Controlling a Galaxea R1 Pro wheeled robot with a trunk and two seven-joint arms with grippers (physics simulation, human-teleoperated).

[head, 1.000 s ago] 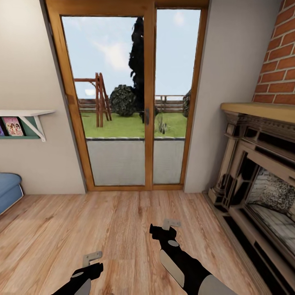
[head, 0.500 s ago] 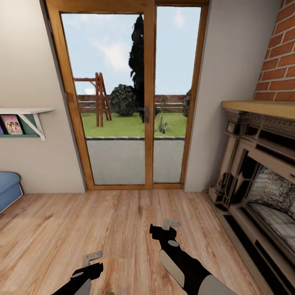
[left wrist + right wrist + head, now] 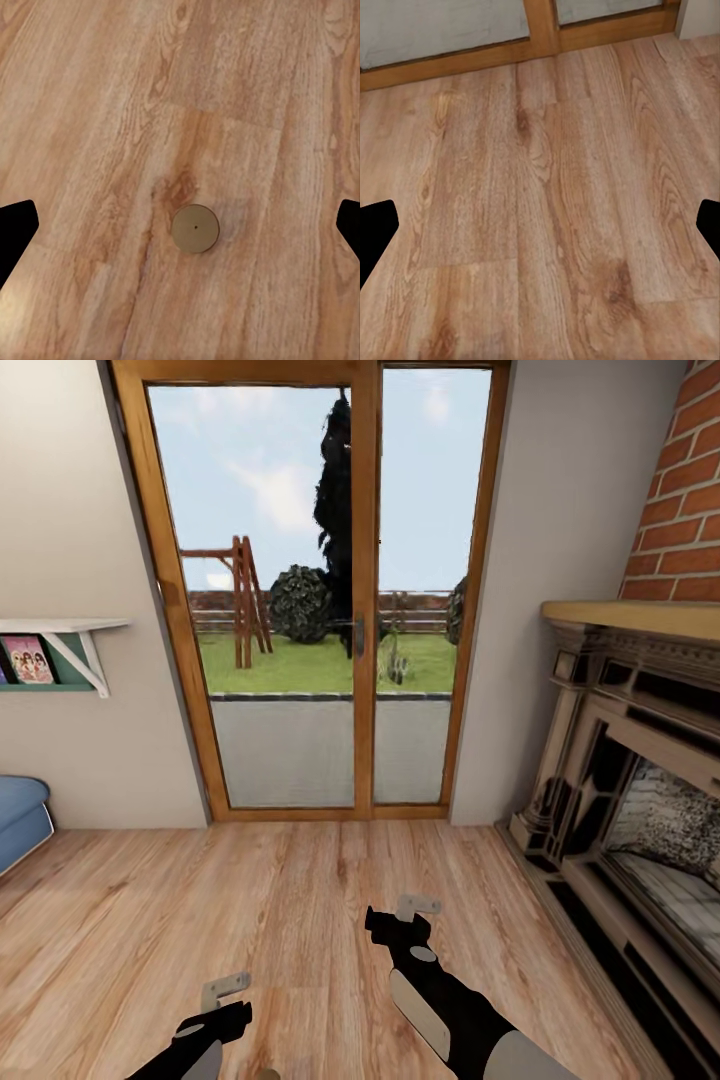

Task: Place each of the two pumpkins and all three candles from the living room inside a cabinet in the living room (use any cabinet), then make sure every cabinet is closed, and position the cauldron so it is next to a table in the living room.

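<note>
Both claws hang low over the wooden floor [image 3: 300,900]. Left claw [image 3: 180,217] is spread wide with nothing held, and a candle [image 3: 196,229], a short grey-beige cylinder seen end-on, stands on the floor directly beneath it, between its fingers' line. Right claw [image 3: 540,217] is likewise released and empty above bare planks, with the wood-framed glass door [image 3: 320,600] ahead and the fireplace [image 3: 640,800] off to its right.

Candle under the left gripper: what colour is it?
Grey-beige candle, seen top-down in the left wrist view.
</note>
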